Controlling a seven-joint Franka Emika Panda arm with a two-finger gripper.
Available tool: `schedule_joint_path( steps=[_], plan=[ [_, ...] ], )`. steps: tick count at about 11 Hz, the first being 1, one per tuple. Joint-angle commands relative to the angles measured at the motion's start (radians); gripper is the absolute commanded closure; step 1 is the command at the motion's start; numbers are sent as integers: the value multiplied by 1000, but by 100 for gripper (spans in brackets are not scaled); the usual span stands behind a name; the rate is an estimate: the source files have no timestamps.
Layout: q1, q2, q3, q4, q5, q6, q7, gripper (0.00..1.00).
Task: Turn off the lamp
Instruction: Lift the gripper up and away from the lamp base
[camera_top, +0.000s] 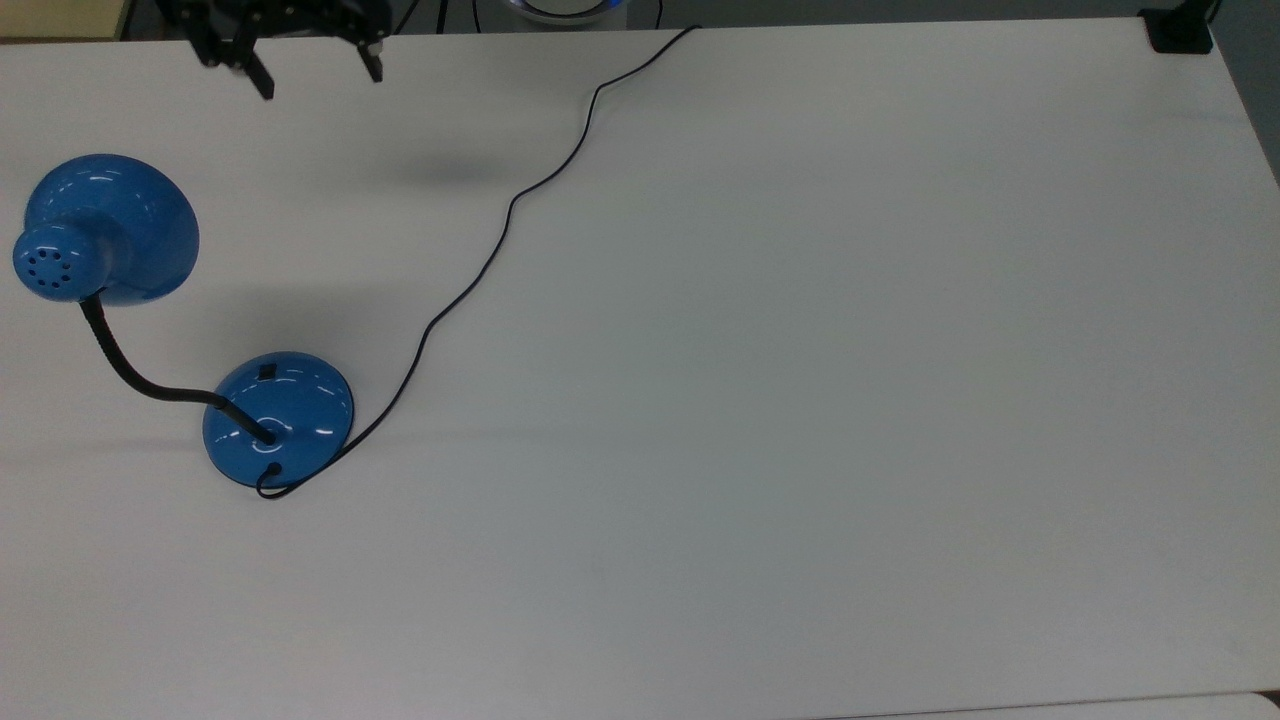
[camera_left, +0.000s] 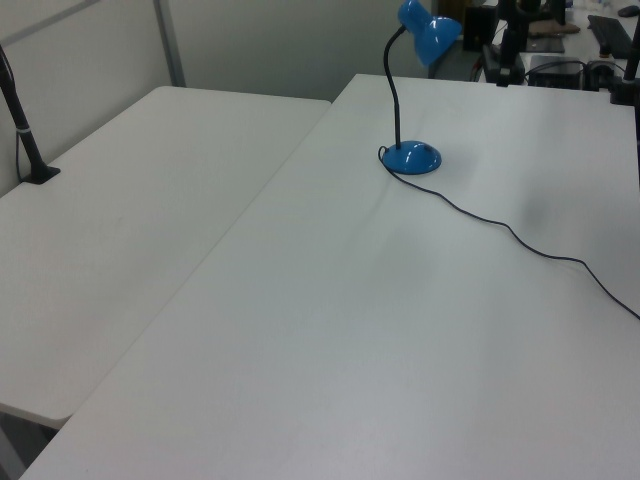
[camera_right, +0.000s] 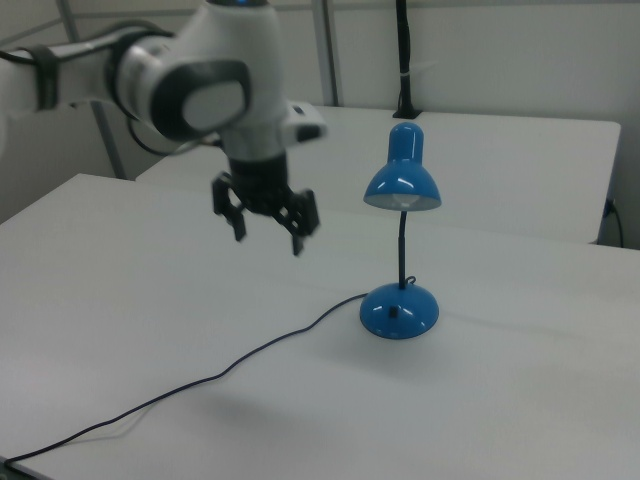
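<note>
Standing near the top view's left edge of the table (camera_top: 800, 400), the lamp (camera_top: 278, 420) looks unlit, so the job seems done, with the gripper (camera_right: 267, 224) raised well clear, fingers spread wide and empty.

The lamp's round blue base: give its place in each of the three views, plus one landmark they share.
Top view: the lamp's base sits low at the top view's left.
Left view: upper middle, right of centre.
Right view: right of centre, below the shade.
Shared landmark: the thin black cord trailing from the base across the white table.
</note>
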Motion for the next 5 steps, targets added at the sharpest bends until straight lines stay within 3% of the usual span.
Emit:
schedule_joint_path(
  steps=[1,3,5],
  plan=[
    [103,-16,-9,113,-74,-97,235,0],
    [132,-3,2,206,-76,-145,247,0],
    [140,-4,23,207,-90,-154,257,0]
  ],
)
